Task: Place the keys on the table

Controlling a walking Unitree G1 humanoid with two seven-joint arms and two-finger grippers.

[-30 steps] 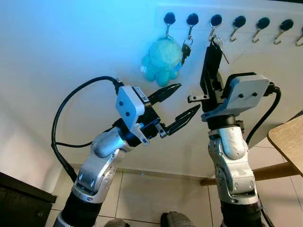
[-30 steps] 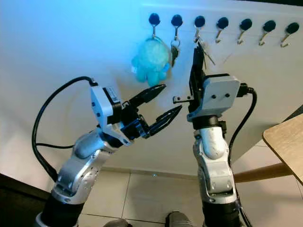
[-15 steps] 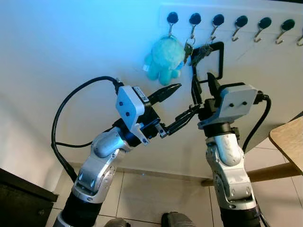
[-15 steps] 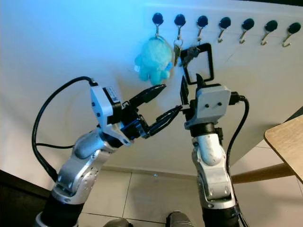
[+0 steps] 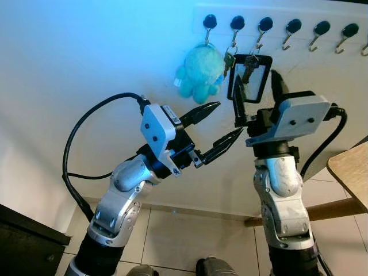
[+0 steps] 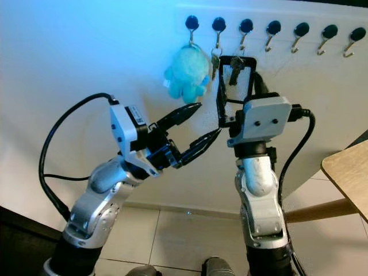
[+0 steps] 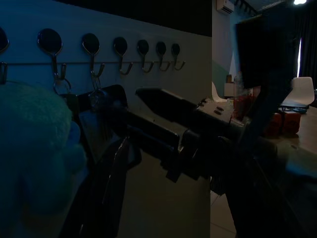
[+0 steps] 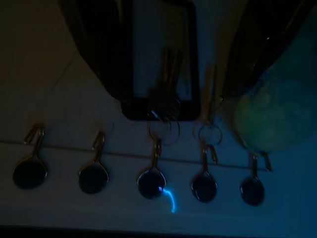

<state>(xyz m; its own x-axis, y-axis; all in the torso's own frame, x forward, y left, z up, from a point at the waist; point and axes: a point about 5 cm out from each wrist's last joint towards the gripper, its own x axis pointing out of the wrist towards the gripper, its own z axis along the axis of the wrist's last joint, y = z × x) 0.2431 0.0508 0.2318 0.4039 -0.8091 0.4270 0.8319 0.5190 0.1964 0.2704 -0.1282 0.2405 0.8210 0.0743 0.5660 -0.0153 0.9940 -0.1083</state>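
Left eye view: right arm is reaching up at the white wall, its right pincer [image 5: 251, 77] spread wide with the long black fingers bracketing the keys [image 5: 249, 65], which are hanging off the third round black hook [image 5: 265, 24] in the hook row, not gripped. Keys are showing as a small dark metal bunch on a ring, next to a fluffy teal plush keychain [image 5: 199, 72]. Left arm is bending at the elbow, holding the left pincer [image 5: 221, 127] wide open below the plush; wooden surface [image 5: 351, 169] is sitting well apart at the right edge.
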